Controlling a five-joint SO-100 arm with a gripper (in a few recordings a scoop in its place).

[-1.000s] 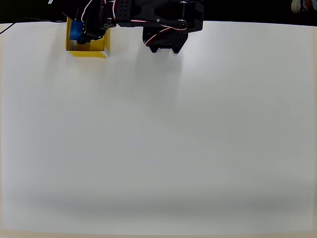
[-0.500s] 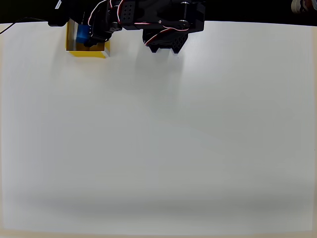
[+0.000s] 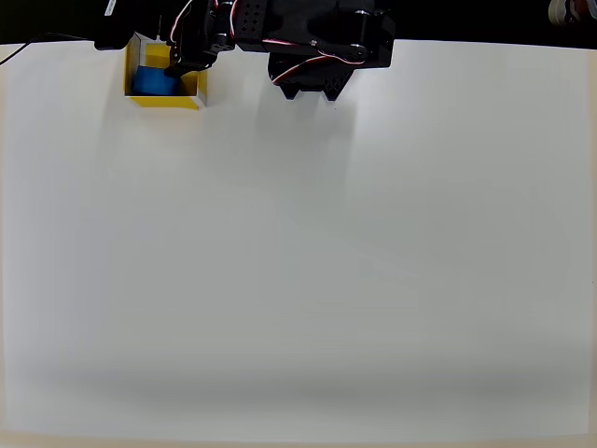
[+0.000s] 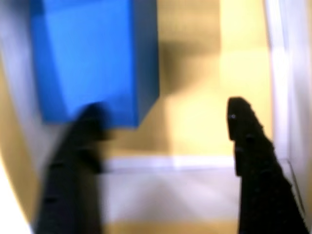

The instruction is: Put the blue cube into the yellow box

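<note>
Wrist view shows the black two-finger gripper (image 4: 165, 117) spread wide and holding nothing, because the small bright-blue cube (image 4: 95, 58) lies just ahead of its left finger, down inside the open yellow box (image 4: 195, 126) where it belongs.

A plain white tabletop (image 3: 308, 280) under soft, even light, with a dark strip (image 3: 485, 19) along its far edge.
</note>
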